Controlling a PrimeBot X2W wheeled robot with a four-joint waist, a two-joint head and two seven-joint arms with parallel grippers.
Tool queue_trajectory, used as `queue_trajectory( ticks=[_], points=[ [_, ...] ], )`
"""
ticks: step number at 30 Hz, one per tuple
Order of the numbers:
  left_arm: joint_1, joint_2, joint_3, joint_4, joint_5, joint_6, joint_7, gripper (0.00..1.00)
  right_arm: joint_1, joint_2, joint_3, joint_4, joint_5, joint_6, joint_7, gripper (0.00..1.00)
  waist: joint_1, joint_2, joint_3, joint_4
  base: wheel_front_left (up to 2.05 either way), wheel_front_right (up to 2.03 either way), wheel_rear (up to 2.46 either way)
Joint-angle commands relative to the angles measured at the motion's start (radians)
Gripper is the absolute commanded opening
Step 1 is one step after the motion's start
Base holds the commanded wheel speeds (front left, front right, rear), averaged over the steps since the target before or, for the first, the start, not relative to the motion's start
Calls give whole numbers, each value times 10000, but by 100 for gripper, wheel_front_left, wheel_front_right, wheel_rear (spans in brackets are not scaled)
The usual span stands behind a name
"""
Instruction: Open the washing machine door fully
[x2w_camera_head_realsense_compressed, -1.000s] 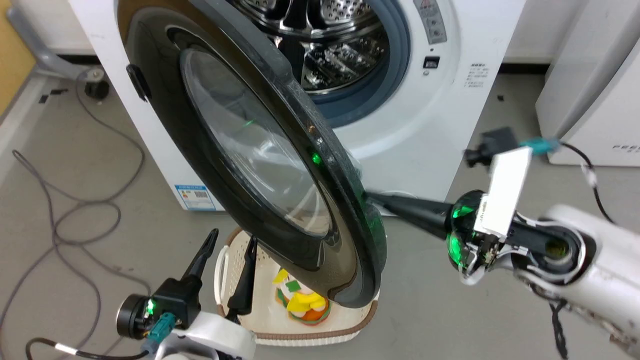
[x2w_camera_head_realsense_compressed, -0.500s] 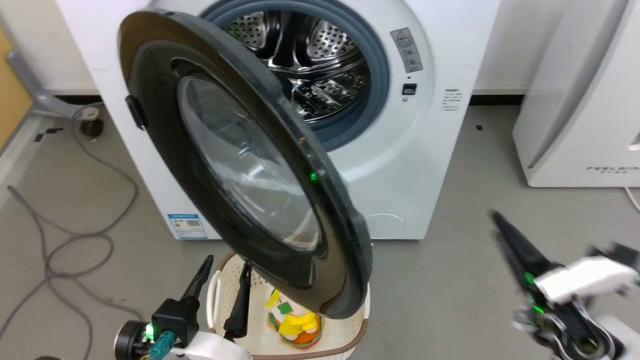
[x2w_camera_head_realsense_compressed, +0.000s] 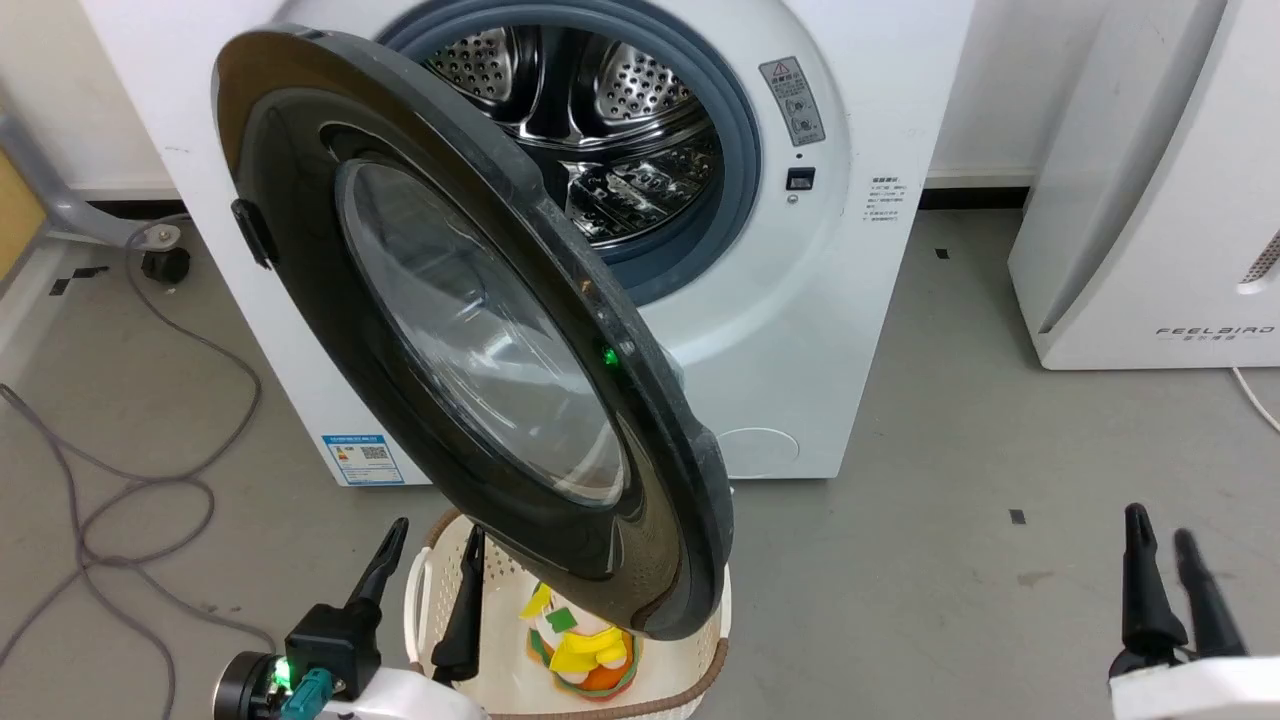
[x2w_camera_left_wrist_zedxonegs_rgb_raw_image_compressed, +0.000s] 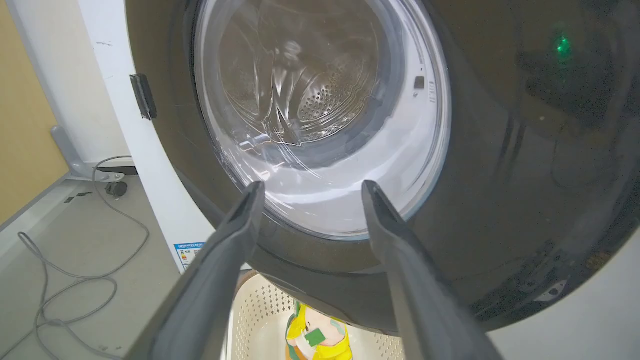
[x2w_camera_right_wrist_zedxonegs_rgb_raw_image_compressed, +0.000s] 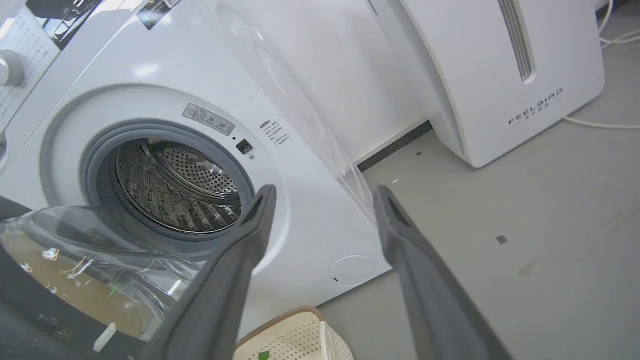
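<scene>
Washing machine door: hanging out on its hinge from 10 to 6 o'clock, roughly half open, baring the drum, which is showing no load.

Left gripper, 7 o'clock: fingers parted, gripping nothing.

Right gripper, 5 o'clock: parted, empty, well clear.

Basket, 6 o'clock beneath door: holding a yellow-orange toy, probably awaiting loading.

Glossy black door, grey-blue rubber ring, white machine, cream perforated basket
</scene>
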Motion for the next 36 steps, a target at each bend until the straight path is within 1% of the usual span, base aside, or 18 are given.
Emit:
queue_trajectory(
  ticks=[1,3,5,7,9,11,13,16,21,22,23,24,33,36],
  points=[
    [94,36,36,8,-20,49,-55,100,379,379,-445,-570,-1515,10,-40,100,1,-1,9,25,0,0,0],
    [81,37,41,17,-28,65,-55,100,838,931,-937,-1476,-3672,10,-40,100,1,-1,18,58,0,0,0],
    [70,38,44,18,-33,84,-55,100,1219,1271,-1206,-2264,-5421,10,64,100,1,-1,33,76,0,0,0],
    [58,52,59,21,-44,100,-55,100,1509,1458,-1319,-3004,-6680,10,403,100,1,-1,50,78,0,0,0],
    [36,82,88,34,-65,102,-55,100,1743,1538,-1293,-3620,-7485,10,755,100,1,-1,82,73,0,0,0],
    [21,109,113,43,-75,114,-55,100,1951,1565,-1122,-4074,-7933,10,1026,100,1,-1,102,55,0,0,0],
    [27,134,128,58,-75,131,-55,100,2122,1571,-821,-4341,-8082,10,1209,100,1,-1,104,32,0,0,0],
    [34,164,129,89,-79,140,-55,100,2303,1573,-462,-4504,-8125,10,1411,100,1,-1,108,15,0,0,0],
    [34,175,88,190,-108,144,-55,100,2384,1575,-273,-4457,-8003,10,1504,100,1,-1,116,-3,0,0,0],
    [33,172,74,208,-124,140,-55,30,2385,1575,-251,-4437,-7972,10,1509,100,1,-1,118,-8,0,0,0],
    [33,171,64,210,-134,140,-55,3,2383,1575,-233,-4415,-7953,10,1511,100,1,-1,123,-16,0,0,0],
    [36,171,53,206,-139,140,-55,0,2379,1576,-216,-4396,-7947,10,1516,100,1,-1,133,-25,0,0,0],
    [-18,230,-6,162,-186,159,-55,0,2271,1576,-127,-4320,-7886,10,1468,100,1,-1,260,-110,0,0,0],
    [-99,203,37,11,-247,276,-39,0,2243,1576,-118,-4272,-7889,10,1419,100,1,-1,270,-104,0,0,0]
  ],
)
